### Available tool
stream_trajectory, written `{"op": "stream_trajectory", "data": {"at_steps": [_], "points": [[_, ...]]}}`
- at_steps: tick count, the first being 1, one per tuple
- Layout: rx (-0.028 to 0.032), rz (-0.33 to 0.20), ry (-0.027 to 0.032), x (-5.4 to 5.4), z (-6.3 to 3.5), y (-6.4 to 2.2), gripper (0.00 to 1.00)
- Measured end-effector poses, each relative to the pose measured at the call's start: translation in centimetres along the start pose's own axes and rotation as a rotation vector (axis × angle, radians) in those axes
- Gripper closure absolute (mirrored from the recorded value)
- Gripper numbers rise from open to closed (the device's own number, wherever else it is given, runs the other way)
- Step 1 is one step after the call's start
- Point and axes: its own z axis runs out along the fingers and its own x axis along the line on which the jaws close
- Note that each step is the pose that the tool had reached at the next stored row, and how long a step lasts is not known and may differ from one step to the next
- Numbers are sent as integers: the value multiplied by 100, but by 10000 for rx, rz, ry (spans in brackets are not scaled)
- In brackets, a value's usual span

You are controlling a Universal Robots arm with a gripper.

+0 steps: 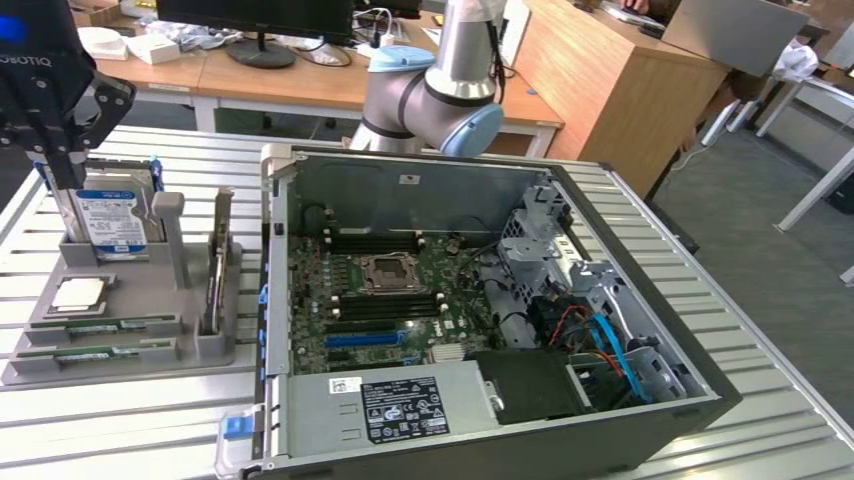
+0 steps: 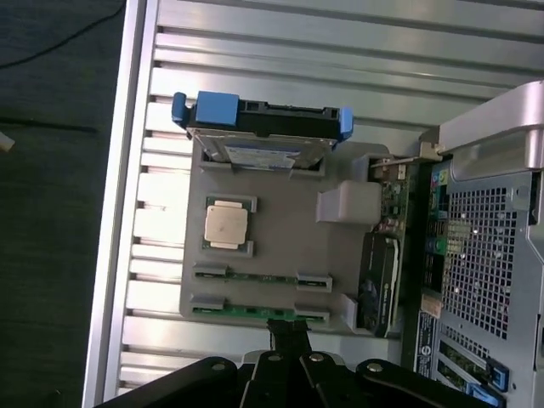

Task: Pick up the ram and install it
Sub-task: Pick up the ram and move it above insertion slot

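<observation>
Two ram sticks lie in slots of the grey parts tray, on the exterior view's left: one ram stick and, beside it, a second ram stick nearer the tray's edge. Both are thin green boards. My gripper hangs above the tray, shut with nothing between its fingers. In the wrist view its fingertips overlap the edge of the second stick. The open computer case shows the motherboard with its dark memory slots.
The tray also holds a blue-labelled hard drive standing upright, a square silver processor and an upright card. The slatted metal table carries tray and case. Desks and a wooden cabinet stand behind.
</observation>
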Motion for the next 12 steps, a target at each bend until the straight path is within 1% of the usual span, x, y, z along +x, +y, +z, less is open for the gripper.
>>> {"op": "stream_trajectory", "data": {"at_steps": [4, 12], "points": [[-4, -338, 15, 0, 0, 0, 90], [-23, -1230, 54, 1, 1, 0, 90]]}}
